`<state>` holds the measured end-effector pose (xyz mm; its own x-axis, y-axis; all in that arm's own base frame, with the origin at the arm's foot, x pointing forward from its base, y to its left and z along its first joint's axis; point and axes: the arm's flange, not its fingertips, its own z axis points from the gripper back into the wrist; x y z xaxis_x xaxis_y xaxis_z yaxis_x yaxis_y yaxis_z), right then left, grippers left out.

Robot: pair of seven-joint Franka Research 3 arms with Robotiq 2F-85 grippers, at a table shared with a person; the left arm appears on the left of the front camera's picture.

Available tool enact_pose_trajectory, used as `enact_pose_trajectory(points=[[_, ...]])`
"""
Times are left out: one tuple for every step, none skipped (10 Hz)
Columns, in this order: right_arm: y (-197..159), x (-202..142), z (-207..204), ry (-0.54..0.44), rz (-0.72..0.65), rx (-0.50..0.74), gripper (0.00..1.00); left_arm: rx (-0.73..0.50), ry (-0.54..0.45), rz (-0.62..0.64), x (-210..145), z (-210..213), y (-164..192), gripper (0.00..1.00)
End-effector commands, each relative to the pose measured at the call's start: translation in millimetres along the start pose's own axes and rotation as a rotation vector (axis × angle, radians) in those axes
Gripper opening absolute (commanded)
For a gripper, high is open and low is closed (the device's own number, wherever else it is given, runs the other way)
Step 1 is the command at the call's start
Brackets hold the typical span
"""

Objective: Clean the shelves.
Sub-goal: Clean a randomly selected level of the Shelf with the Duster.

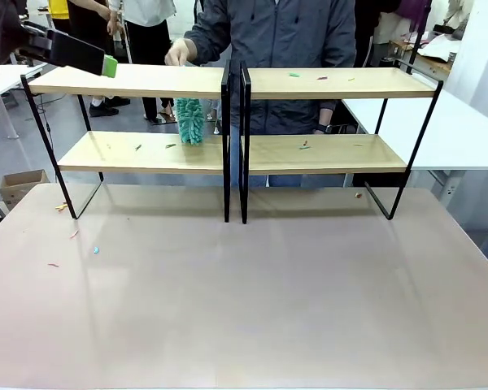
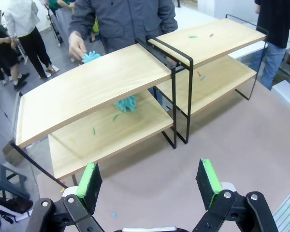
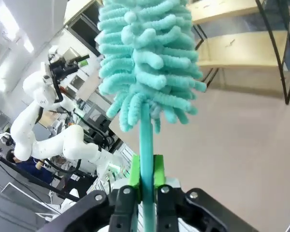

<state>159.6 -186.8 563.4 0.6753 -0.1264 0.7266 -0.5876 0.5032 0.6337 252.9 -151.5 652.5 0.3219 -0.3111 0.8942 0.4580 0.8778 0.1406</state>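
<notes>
Teal duster point(image 3: 150, 63) clenched in right jaws; left jaws released. Dusting judged in hand; littered shelves point(image 1: 342, 84) must next be reached.

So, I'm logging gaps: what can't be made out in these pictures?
Front view: person's duster, handle hidden behind top board.
Front view: specks on the shelves, too small to identify.
Right wrist view: second duster in the right pincer, handle end cut off by bottom edge.
</notes>
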Motion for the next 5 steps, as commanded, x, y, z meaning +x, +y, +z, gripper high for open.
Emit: enact_pose_trajectory(points=[[-15,-6,-48,0.247,0.032,-0.079,0.12,0.002,-0.004,0.0,-3,-1,0,1.0],[-25,-12,-79,0.37,0.021,-0.123,0.12,0.002,-0.004,0.0,-3,-1,0,1.0],[-41,-23,-119,0.528,-0.011,-0.179,0.12,0.002,-0.004,0.0,-3,-1,0,1.0],[-55,-36,-154,0.673,-0.041,-0.228,0.12,0.002,-0.004,0.0,-3,-1,0,1.0],[-68,-49,-182,0.776,-0.067,-0.239,0.12,0.002,-0.004,0.0,-3,-1,0,1.0]])
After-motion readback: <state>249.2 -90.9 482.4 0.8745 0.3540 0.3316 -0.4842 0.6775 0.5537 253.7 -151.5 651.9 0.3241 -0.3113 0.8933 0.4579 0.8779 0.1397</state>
